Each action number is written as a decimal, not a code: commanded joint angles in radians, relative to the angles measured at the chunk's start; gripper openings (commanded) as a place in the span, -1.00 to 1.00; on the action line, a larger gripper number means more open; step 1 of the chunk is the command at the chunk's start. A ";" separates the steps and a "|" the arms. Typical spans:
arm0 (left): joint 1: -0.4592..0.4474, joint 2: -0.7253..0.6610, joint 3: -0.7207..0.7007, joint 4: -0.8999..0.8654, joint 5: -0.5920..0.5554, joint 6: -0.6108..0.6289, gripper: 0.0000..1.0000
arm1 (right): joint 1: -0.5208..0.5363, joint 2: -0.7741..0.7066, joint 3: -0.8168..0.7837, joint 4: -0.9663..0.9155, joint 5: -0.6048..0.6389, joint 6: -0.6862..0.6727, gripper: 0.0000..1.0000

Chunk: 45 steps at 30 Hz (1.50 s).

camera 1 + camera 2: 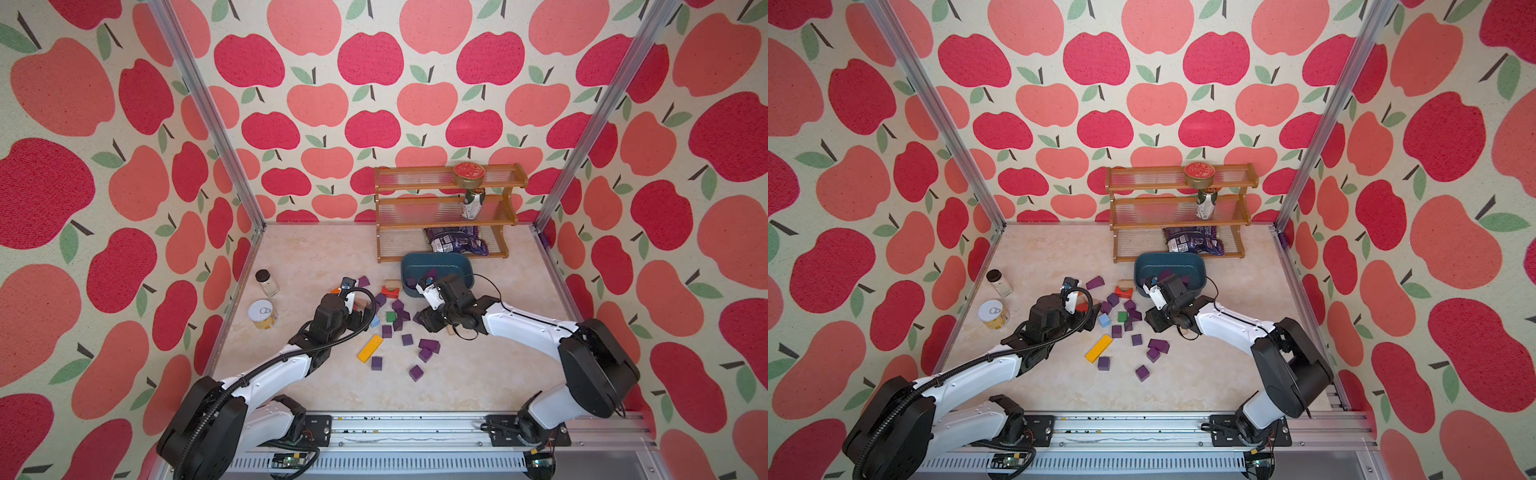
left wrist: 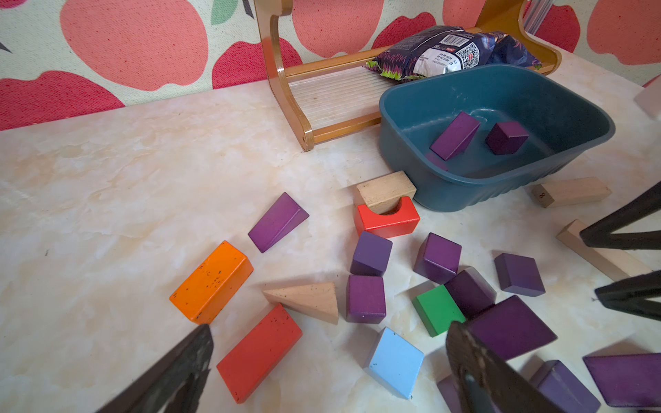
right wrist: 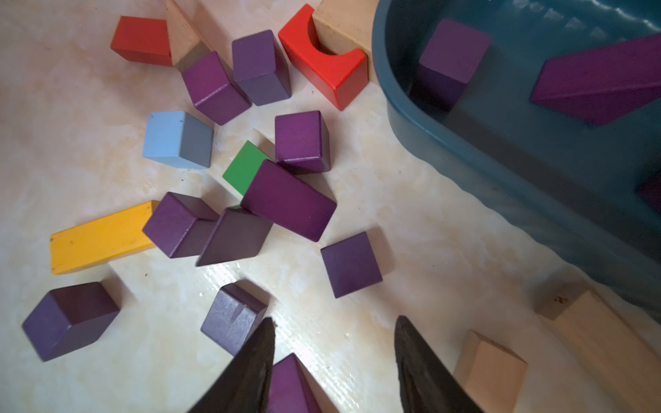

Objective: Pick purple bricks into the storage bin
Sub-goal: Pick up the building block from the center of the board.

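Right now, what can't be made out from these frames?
- Right gripper grip: right wrist view, bottom edge cuts off the purple brick between its fingers.
- Storage bin count: in both top views the right arm covers its near side.
- Snack bag print: left wrist view, too small to read.

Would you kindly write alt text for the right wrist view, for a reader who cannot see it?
The right gripper, fingers apart, has one purple brick between them on the table. Other purple bricks lie scattered among coloured blocks; the storage bin holds more.
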State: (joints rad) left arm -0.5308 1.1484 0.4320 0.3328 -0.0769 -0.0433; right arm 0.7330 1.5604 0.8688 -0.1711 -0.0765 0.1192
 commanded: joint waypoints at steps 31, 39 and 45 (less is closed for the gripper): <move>-0.005 0.031 0.031 -0.001 -0.006 0.001 0.99 | 0.002 0.185 -0.014 0.193 0.055 -0.040 0.05; -0.006 0.036 0.034 -0.001 -0.005 0.000 0.99 | 0.003 0.202 0.004 0.174 0.060 -0.051 -0.06; -0.005 0.032 0.034 -0.008 -0.004 0.000 0.99 | 0.016 0.223 0.018 0.144 0.104 -0.063 -0.13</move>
State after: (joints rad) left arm -0.5308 1.1728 0.4335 0.3325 -0.0776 -0.0433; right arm 0.7361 1.7550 0.8722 0.0280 -0.0032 0.0784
